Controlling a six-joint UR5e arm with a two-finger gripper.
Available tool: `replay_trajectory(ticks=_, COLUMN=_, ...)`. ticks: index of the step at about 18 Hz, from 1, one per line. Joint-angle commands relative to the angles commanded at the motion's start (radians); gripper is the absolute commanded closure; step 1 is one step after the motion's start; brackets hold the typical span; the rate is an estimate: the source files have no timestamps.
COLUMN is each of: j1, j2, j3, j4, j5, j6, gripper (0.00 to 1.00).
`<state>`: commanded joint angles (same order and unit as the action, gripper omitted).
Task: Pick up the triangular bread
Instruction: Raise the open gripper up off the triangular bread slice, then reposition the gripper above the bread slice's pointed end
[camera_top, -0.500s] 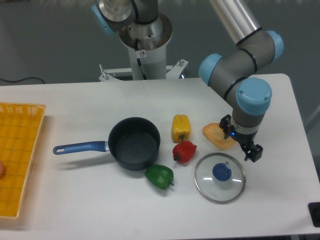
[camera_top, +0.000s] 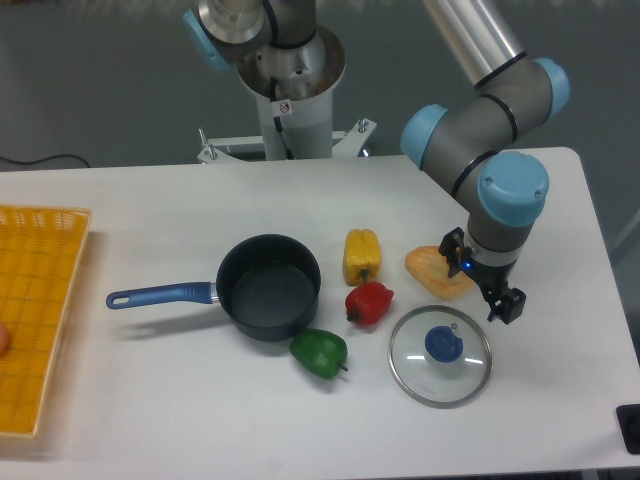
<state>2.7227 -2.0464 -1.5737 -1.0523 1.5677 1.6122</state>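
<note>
Presently your gripper (camera_top: 478, 282) hangs well above the right edge of the triangular bread (camera_top: 436, 271), whose body lies flat on the table (camera_top: 150, 210), extending left from the jaws. The jaws are wide open; the glass lid (camera_top: 440, 354) lies just below-left of them.

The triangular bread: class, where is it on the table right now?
The triangular bread lies right of centre, beside the yellow bell pepper, above the glass lid, partly hidden under the gripper.
</note>
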Motion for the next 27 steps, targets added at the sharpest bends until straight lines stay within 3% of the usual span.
replay_trajectory(ticks=5, j1=0.080, j2=0.044, j3=-0.063, j4=0.000, j5=-0.002, j6=0.015, gripper=0.00)
replay_trajectory(ticks=10, j1=0.110, j2=0.051, j3=-0.091, j4=-0.005, j5=0.006, j6=0.018, gripper=0.00)
replay_trajectory(ticks=13, j1=0.112, j2=0.049, j3=-0.144, j4=0.003, j5=0.005, j6=0.015, gripper=0.00)
replay_trajectory(ticks=22, j1=0.100, j2=0.038, j3=-0.178, j4=0.009, j5=0.002, j6=0.017, gripper=0.01)
replay_trajectory(ticks=25, j1=0.094, j2=0.034, j3=-0.178, j4=0.009, j5=0.002, j6=0.015, gripper=0.12)
replay_trajectory(ticks=27, j1=0.094, j2=0.031, j3=-0.174, j4=0.009, j5=0.002, j6=0.017, gripper=0.28)
